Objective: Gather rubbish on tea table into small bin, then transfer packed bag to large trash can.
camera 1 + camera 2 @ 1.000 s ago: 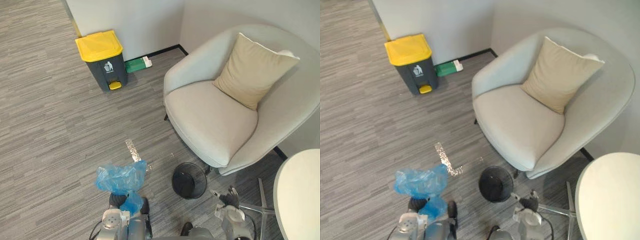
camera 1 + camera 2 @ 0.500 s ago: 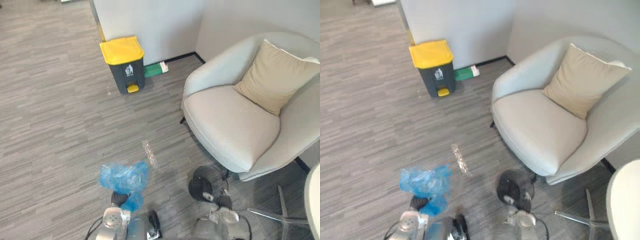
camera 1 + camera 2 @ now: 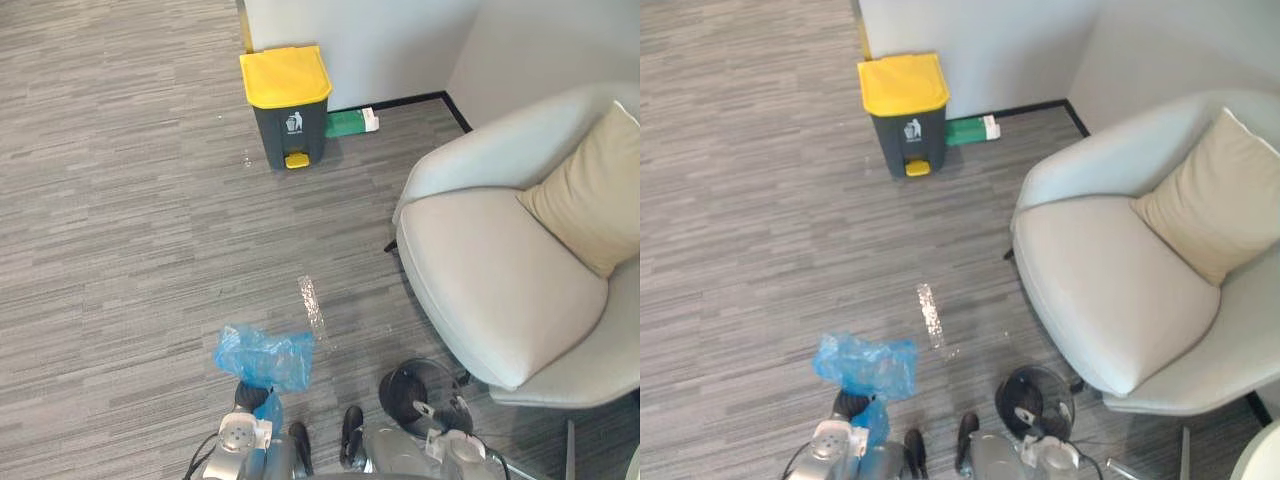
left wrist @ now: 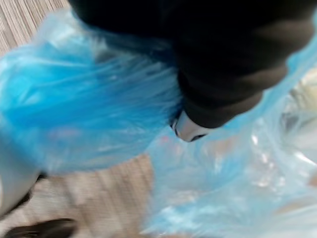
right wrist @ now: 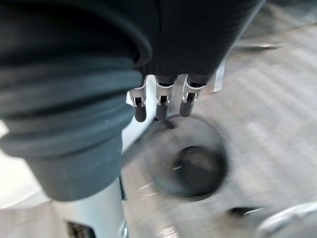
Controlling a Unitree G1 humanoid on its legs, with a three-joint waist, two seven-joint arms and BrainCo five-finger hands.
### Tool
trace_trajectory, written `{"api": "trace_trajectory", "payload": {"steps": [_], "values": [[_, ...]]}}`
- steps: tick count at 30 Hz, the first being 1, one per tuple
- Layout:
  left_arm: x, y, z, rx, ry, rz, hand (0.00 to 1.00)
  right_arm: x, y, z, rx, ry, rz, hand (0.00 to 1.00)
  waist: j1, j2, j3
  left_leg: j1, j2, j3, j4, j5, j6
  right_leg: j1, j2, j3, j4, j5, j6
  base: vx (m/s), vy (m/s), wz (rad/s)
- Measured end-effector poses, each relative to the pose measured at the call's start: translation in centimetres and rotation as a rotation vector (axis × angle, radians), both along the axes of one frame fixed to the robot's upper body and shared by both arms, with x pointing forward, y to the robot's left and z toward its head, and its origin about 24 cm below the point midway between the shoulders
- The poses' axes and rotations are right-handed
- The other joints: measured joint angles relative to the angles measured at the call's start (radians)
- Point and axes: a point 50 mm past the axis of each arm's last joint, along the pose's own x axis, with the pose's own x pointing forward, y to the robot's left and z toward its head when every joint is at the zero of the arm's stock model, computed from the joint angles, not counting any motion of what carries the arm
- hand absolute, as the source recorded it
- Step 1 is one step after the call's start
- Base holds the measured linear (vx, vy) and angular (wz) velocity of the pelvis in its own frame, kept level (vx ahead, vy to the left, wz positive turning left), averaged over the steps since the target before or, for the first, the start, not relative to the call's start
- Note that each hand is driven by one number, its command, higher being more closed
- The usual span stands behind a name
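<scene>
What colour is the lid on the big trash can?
Yellow. The lid shows best in the left eye view.

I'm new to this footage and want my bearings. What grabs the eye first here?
The bright blue bag, bunched over the left hand low in the head views, stands out against the grey floor. Next comes the yellow-lidded bin by the wall. On the right is the pale armchair with its cushion, and a small black bin at its foot.
</scene>
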Motion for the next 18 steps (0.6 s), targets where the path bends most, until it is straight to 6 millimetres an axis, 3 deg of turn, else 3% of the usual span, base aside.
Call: {"api": "trace_trajectory", "payload": {"steps": [1,4,5,6,9,12,14,15,16,17,18], "values": [[0.5,-0.4,0.5,-0.013,-0.027,-0.002,1.0,0.3,0.0,0.2,-0.001,-0.016,0.006,0.0,0.017,-0.012,-0.008,-0.033,0.028,0.012,-0.026,-0.005,-0.002,0.017,-0.013,0.011,-0.016,-0.002,0.004,0.3,0.048,-0.35],[1.4,-0.8,0.8,-0.018,-0.046,-0.011,1.0,0.1,-0.4,0.3,-0.004,-0.02,-0.017,0.0,0.021,0.0,-0.015,-0.062,0.039,0.013,-0.263,0.042,-0.016,0.051,-0.043,0.007,-0.032,-0.029,0.05,0.31,0.151,-0.04],[1.6,-1.2,0.7,-0.029,-0.045,-0.013,1.0,-0.7,-1.1,0.1,-0.016,0.003,-0.042,0.0,0.021,0.028,-0.033,-0.052,0.033,0.008,-0.477,0.228,0.01,0.067,-0.038,0.005,-0.031,-0.055,0.093,0.32,0.253,0.2],[1.6,-1.3,0.7,-0.032,-0.042,-0.013,1.0,-1.4,-1.8,-0.3,-0.026,0.034,-0.056,0.0,0.022,0.048,-0.042,-0.042,0.031,0.0,-0.53,0.285,-0.023,0.075,-0.029,0.011,-0.032,-0.076,0.124,0.38,0.289,0.31],[1.5,0.2,0.3,0.021,-0.018,-0.024,1.0,-1.4,0.3,-1.4,0.042,0.093,-0.048,0.0,0.018,-0.032,-0.042,-0.011,-0.055,0.01,-0.601,0.289,-0.016,0.083,-0.103,0.033,-0.048,-0.067,0.146,0.23,0.176,0.24],[0.5,1.4,-0.4,0.057,0.029,-0.021,1.0,-0.6,1.5,-1.5,0.072,0.088,-0.017,0.0,0.02,-0.038,-0.043,0.044,-0.094,0.013,-0.653,0.276,-0.002,0.099,-0.126,0.07,-0.04,-0.016,0.18,0.19,0.164,0.01],[0.1,1.6,-0.7,0.06,0.048,-0.013,1.0,-0.6,1.5,-1.6,0.068,0.097,-0.003,0.0,0.023,-0.03,-0.039,0.084,-0.106,0.012,-0.674,0.257,0.002,0.076,-0.142,0.098,0.059,-0.016,0.181,0.16,0.171,-0.14],[-0.7,1.4,-1.1,0.052,0.07,-0.008,1.0,-0.7,1.3,-1.6,0.059,0.103,0.001,0.0,0.022,-0.023,-0.037,0.12,-0.115,0.015,-0.693,0.229,0.003,0.006,-0.162,0.126,0.235,-0.011,0.189,0.13,0.134,-0.06],[-1.3,1.4,-1.4,0.052,0.089,-0.012,1.0,-1.0,1.3,-1.7,0.058,0.11,0.003,0.0,0.016,-0.029,-0.034,0.162,-0.131,0.014,-0.733,0.221,0.0,-0.076,-0.196,0.137,0.422,0.039,0.197,0.14,0.131,-0.04],[-1.5,1.4,-1.5,0.053,0.096,-0.012,1.0,-1.0,1.3,-1.7,0.058,0.112,0.004,0.0,0.012,-0.03,-0.032,0.178,-0.137,0.011,-0.746,0.219,0.0,-0.103,-0.206,0.14,0.484,0.072,0.191,0.17,0.121,0.05],[-1.8,1.4,-1.7,0.055,0.11,-0.01,1.0,-1.3,1.5,-1.8,0.057,0.122,0.013,0.0,0.007,-0.023,-0.012,0.229,-0.14,0.008,-0.776,0.202,-0.003,-0.191,-0.215,0.149,0.647,0.051,0.153,0.18,0.097,-0.03]]}}
